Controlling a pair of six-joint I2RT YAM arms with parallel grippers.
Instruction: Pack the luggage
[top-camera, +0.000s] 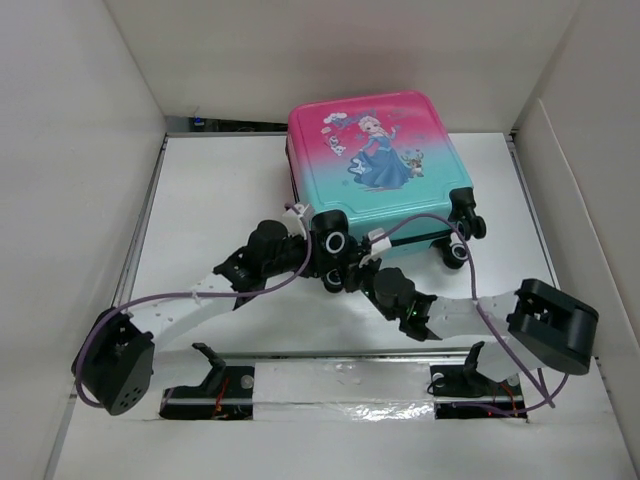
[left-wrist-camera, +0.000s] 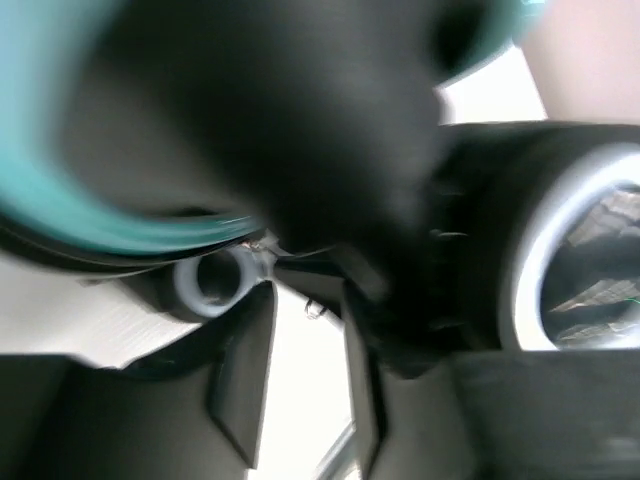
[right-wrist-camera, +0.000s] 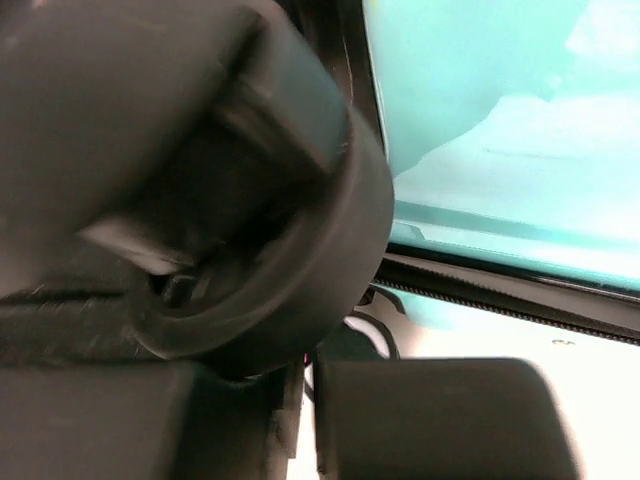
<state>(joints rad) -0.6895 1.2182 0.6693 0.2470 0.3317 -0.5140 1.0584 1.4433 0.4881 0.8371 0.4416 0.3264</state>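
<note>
The luggage lies flat and closed at the back of the table, pink fading to teal with a princess picture. Both arms reach to its near left corner, by a black wheel. My left gripper is open, and white table shows between its fingers. The teal shell edge and a small grey ring lie just above them. My right gripper sits under the big black wheel, beside the teal shell and its zipper. Its fingers stand barely parted, with nothing between them.
Two more wheels stick out at the suitcase's near right corner. White walls box the table in on the left, back and right. Purple cables trail along both arms.
</note>
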